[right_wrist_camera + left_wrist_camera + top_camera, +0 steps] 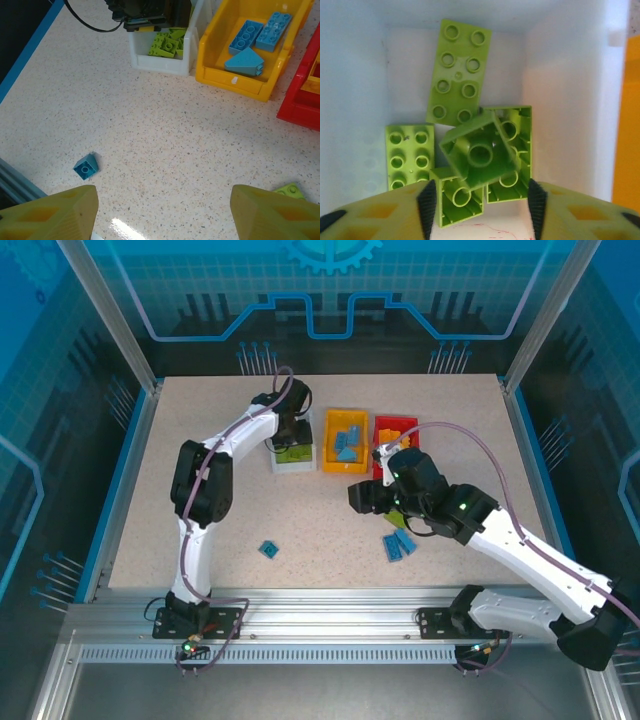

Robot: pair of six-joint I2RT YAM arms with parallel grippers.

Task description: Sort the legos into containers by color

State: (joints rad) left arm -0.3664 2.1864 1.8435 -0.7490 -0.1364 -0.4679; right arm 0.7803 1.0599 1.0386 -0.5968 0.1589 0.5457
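Observation:
My left gripper [290, 436] hangs open inside the white bin [290, 466], fingers [427, 202] spread. Between them a square lime brick [480, 152] lies tilted, underside up, on other lime legos [457, 72] at the bin's bottom. Whether it touches the pads I cannot tell. My right gripper [363, 498] hovers open over bare table, nothing between its fingers [60, 212]. A loose blue brick [86, 166] lies left of it, a lime brick [289, 190] at its right finger. Blue legos [245, 50] fill the yellow bin [235, 80]; the red bin [300, 107] holds orange pieces.
Two more blue bricks [398, 545] lie on the table under the right forearm. The three bins stand in a row at mid-table, the left arm stretched over the white one [160, 64]. The yellow bin's wall [627, 125] stands close to the right of the white bin.

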